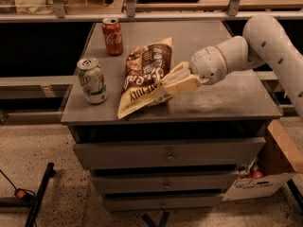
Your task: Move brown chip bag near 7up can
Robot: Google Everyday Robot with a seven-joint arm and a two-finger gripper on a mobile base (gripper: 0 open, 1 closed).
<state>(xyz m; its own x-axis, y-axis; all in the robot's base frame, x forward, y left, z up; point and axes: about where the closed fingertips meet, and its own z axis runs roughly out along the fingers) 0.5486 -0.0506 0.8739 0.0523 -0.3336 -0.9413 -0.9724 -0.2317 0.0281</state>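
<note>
The brown chip bag lies tilted on the grey cabinet top, dark brown above with a cream-yellow lower band. My gripper reaches in from the right and is opening at the bag's right edge, its cream fingers letting go of the bag. The 7up can stands upright near the left front edge, a short gap left of the bag's lower corner.
A red cola can stands at the back left of the cabinet top. The cabinet has drawers below. A cardboard box sits on the floor at the right. A dark stand leg lies on the floor at left.
</note>
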